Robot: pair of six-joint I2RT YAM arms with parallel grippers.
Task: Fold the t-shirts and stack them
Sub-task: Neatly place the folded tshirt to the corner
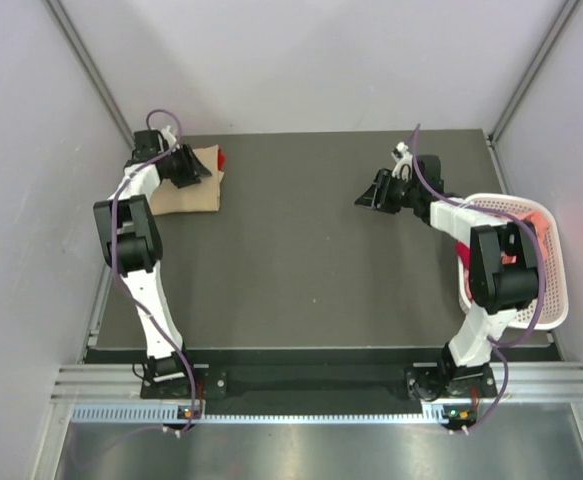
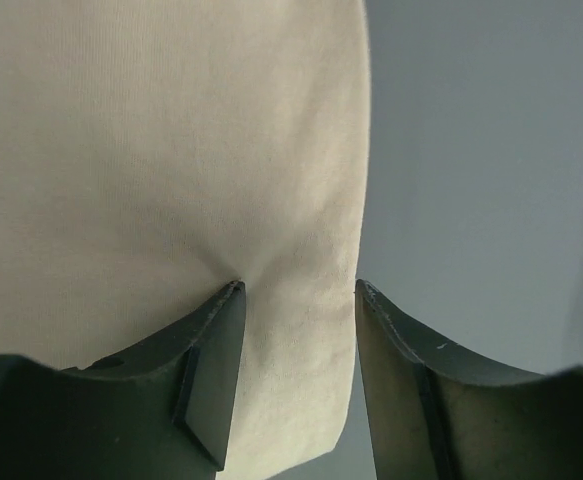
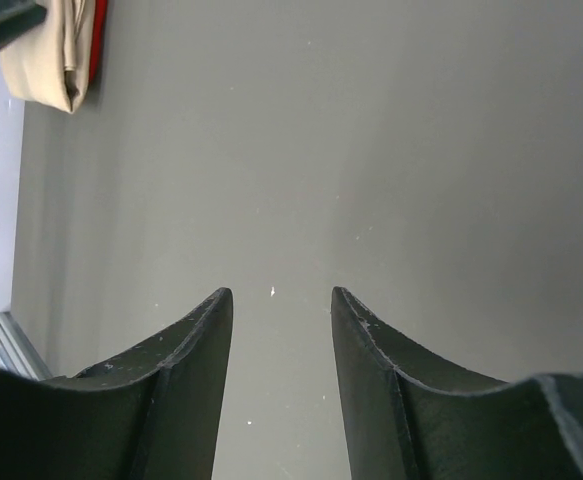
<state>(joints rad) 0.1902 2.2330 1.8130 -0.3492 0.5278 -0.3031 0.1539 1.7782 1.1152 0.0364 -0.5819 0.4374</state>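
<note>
The folded tan shirt lies at the far left corner of the bench. A red shirt peeks out at its far edge and seems to lie under it, so this looks like the stacking step. The left hand is down on the tan shirt's right-hand edge with its jaws apart. One fingertip dimples the cloth, the other sits right at the hem, and a flat strip of cloth lies between them, not pinched. If the fold is meant to stay where it is, the hand should rise straight up with the jaws wide, so the tip pressing into the cloth does not drag the top layer and open the fold. If the edge needs squaring over the red shirt, a short, gentle nudge along the bench would be safer than a pinch, which could bunch soft cloth. The right hand hovers over bare bench well away from the stack, jaws apart and empty. It is close to the basket, where reddish cloth shows, and it should keep out of the left arm's way until the stack is settled.
</note>
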